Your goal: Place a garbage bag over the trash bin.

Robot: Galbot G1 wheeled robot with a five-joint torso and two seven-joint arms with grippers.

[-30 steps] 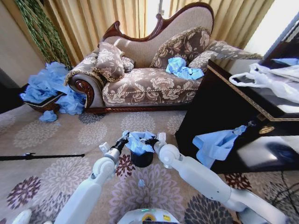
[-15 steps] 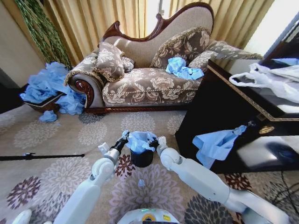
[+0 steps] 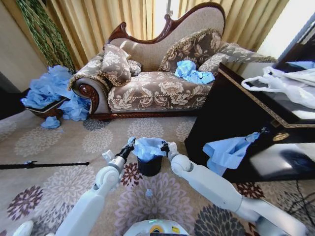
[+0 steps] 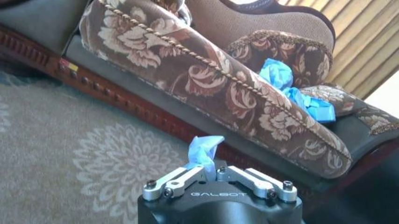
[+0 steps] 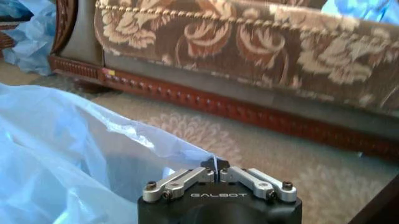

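Note:
The small black trash bin (image 3: 149, 167) stands on the carpet in front of me. A light-blue garbage bag (image 3: 148, 148) is spread over its top, held by both grippers. My left gripper (image 3: 131, 143) is shut on the bag's left edge; a blue tuft of the garbage bag (image 4: 203, 150) sticks out above the left gripper (image 4: 210, 171). On the bag's right edge my right gripper (image 3: 165, 146) is shut. In the right wrist view the garbage bag (image 5: 68, 154) stretches away from the closed right gripper (image 5: 215, 170).
A patterned sofa (image 3: 157, 88) stands behind the bin with a blue bag (image 3: 192, 73) on its seat. A dark cabinet (image 3: 246, 123) is at the right with another blue bag (image 3: 227, 152) hanging from it and white bags (image 3: 285, 83) on top. Blue bags (image 3: 51, 93) pile at the left.
The right gripper has moved and shut on the bag's right edge, while the left gripper has barely moved.

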